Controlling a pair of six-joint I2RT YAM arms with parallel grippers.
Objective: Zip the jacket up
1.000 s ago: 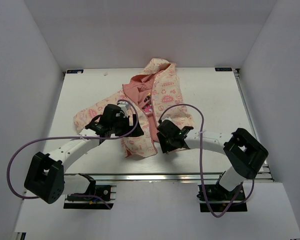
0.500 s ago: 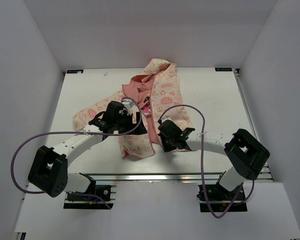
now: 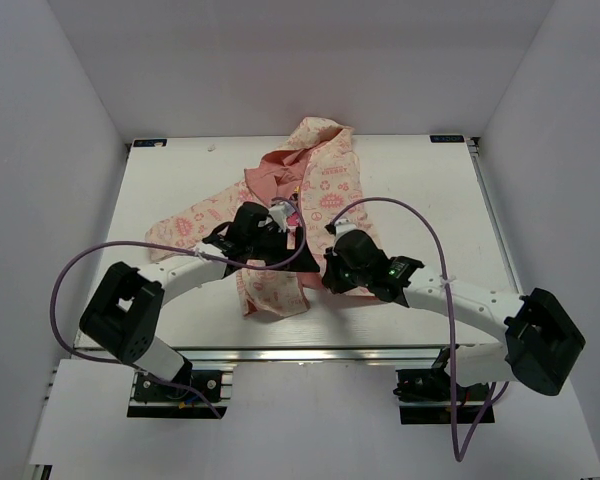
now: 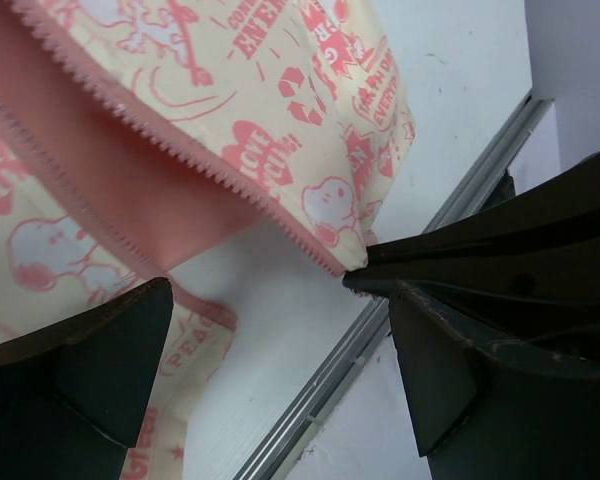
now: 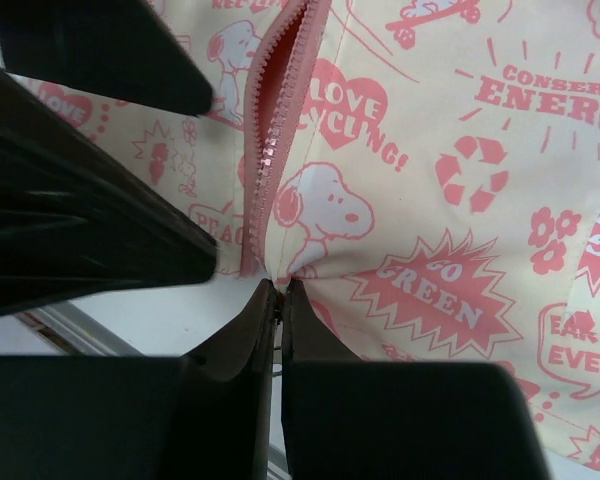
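Note:
The jacket (image 3: 325,190) lies unzipped in the middle of the table, cream with pink prints and its pink lining showing. My right gripper (image 5: 280,285) is shut on the bottom hem corner of one front panel, right beside the pink zipper teeth (image 5: 270,130). In the top view that gripper (image 3: 327,275) sits at the jacket's lower right. My left gripper (image 4: 280,370) is open well above the table, between the two zipper edges (image 4: 180,140), with nothing between its fingers. It (image 3: 277,243) hovers over the jacket's lower middle.
An aluminium rail (image 3: 310,352) runs along the table's near edge, also seen in the left wrist view (image 4: 320,400). Purple cables (image 3: 380,205) loop off both arms. White walls close in the table on three sides.
My right gripper has shut on the hem corner and its arm has stretched out to the right. The left gripper has moved right, over the open zipper.

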